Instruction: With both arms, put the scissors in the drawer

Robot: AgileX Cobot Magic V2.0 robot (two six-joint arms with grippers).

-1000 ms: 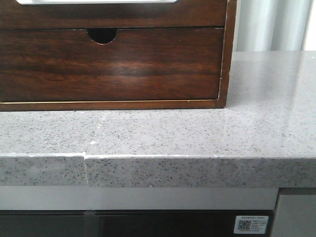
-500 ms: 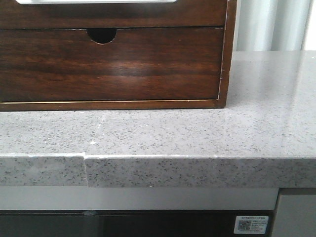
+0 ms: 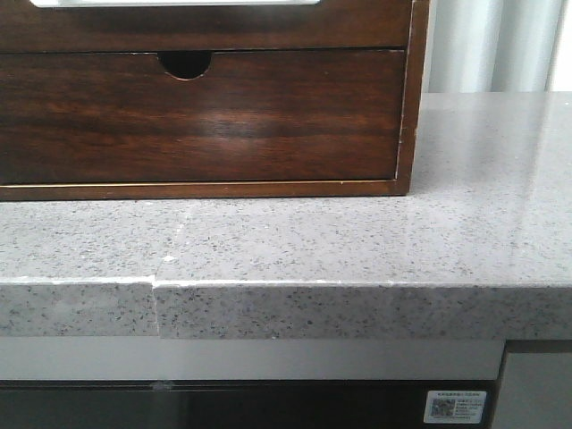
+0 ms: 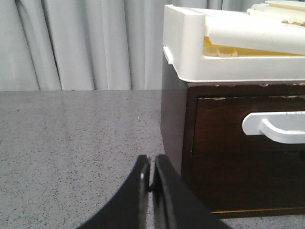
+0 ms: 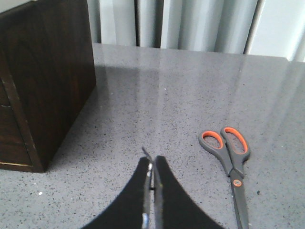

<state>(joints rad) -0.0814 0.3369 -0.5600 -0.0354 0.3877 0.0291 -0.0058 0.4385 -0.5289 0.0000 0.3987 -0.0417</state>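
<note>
**Q:** Speckled grey stone, is that what everything sits on?

**A:** Yes, a grey granite-look worktop [image 3: 357,241]. A glossy dark brown wooden cabinet [image 3: 407,107] stands on it, with pale curtains [image 5: 190,24] behind.

**Q:** Where is the drawer?

**A:** The left wrist view shows the drawer [image 4: 228,138] in the cabinet's upper part, shut, with a wide white handle on its front. A white tray [image 4: 190,52] rests on the cabinet. In the front view, a lower drawer front [image 3: 197,116] has a small half-round notch [image 3: 185,64].

**Q:** And the scissors?

**A:** The scissors [image 5: 231,167] lie flat on the worktop, grey with orange-lined handles, well apart from the cabinet, just beside the right claw [image 5: 151,176].

**Q:** What are the claws doing?

**A:** The left claw [image 4: 148,176] and the right claw are both clenched, holding nothing.
</note>
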